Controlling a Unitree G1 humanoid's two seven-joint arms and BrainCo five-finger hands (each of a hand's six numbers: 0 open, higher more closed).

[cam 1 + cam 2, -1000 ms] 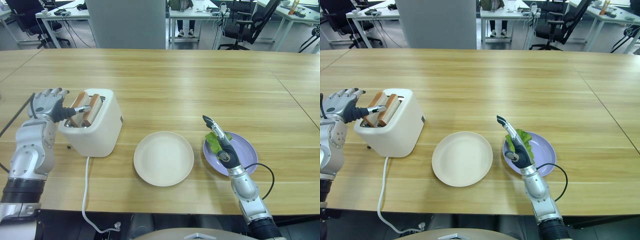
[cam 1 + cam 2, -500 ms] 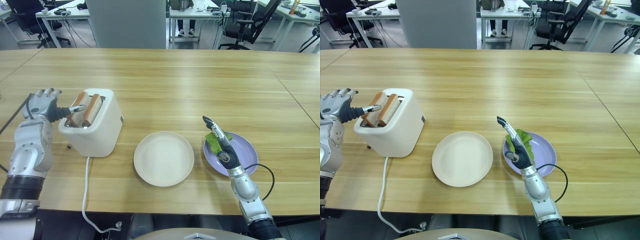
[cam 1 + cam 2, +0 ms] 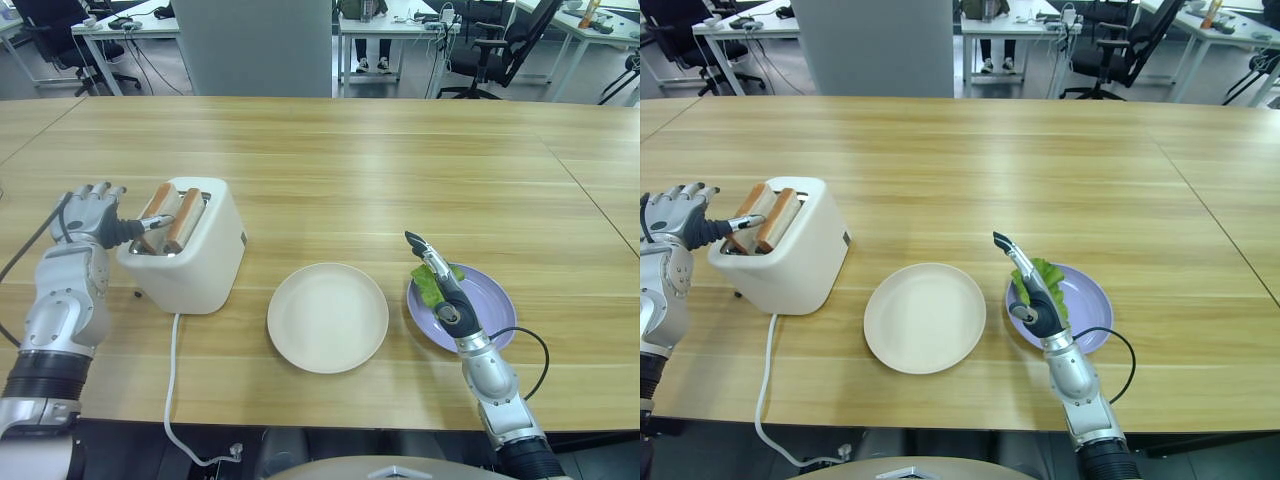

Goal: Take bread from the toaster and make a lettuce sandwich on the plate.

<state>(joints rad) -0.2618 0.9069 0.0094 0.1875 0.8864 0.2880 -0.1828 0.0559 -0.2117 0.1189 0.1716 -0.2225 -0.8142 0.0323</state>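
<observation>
Bread (image 3: 186, 215), two browned slices standing in white toaster (image 3: 198, 270), touched by spread-fingered, empty left robot hand (image 3: 93, 212).

Two bread slices (image 3: 158, 206), one toaster (image 3: 192, 266), two plates (image 3: 327, 318), one lettuce leaf (image 3: 1053, 280)

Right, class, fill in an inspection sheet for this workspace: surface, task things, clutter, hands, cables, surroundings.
Surface: light wooden table.
Job's things: white toaster holding two bread slices; cream plate with nothing on it; lettuce on purple plate.
Clutter: nothing seen.
Hands: left hand open beside the toaster, one finger at the left slice; right hand over the lettuce, grip unclear.
Cables: white toaster cord trails off the near edge; black cable loops by the right forearm.
Surroundings: office desks, chairs, grey partition.
</observation>
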